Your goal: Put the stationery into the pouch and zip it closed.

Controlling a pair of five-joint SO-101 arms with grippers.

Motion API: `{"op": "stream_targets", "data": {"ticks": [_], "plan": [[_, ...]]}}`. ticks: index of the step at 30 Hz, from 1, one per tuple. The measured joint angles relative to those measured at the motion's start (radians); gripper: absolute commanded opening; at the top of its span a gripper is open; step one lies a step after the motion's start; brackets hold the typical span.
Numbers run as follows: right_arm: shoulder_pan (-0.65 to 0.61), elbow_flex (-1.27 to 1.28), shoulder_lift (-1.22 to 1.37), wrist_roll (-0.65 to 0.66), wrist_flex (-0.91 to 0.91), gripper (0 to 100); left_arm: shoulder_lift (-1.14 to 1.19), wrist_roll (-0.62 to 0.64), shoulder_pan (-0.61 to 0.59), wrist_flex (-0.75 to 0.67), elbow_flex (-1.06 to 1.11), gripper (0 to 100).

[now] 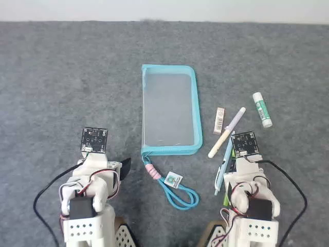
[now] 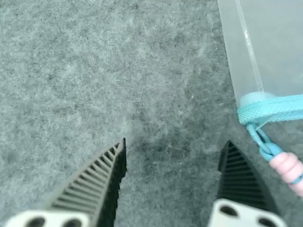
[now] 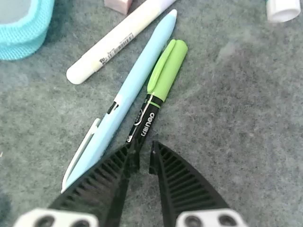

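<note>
The pouch (image 1: 168, 110), clear with a teal rim, lies flat at mid counter (image 1: 61, 77), its long side running away from the arms. Its pink-beaded zip pull (image 1: 151, 170) and a teal cord loop (image 1: 181, 198) trail from the near corner. To its right lie an eraser (image 1: 219, 120), a white pen (image 1: 226, 133), a blue pen (image 1: 224, 162) and, farther out, a glue stick (image 1: 262, 109). A green marker (image 3: 163, 78) lies touching the blue pen. The right gripper (image 3: 140, 149) sits at the marker's black middle, fingers nearly together and holding nothing. The left gripper (image 2: 176, 142), fingers spread wide, hangs over bare counter beside the zip pull.
</note>
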Motion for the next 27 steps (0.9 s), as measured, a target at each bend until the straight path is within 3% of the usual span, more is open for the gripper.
{"op": "stream_targets", "data": {"ticks": [8, 22, 27], "plan": [[-0.008, 0.0, 0.002, 0.0, -0.147, 5.9, 0.0, 0.0, 0.0, 0.0, 0.0, 30], [-0.052, 0.0, 0.002, 0.0, -0.149, 6.2, 0.0, -0.002, -0.005, 0.0, 0.0, 30], [-0.052, 0.0, 0.002, 0.0, -0.149, 6.0, 0.0, -0.181, -0.143, -0.046, 0.0, 30]]}}
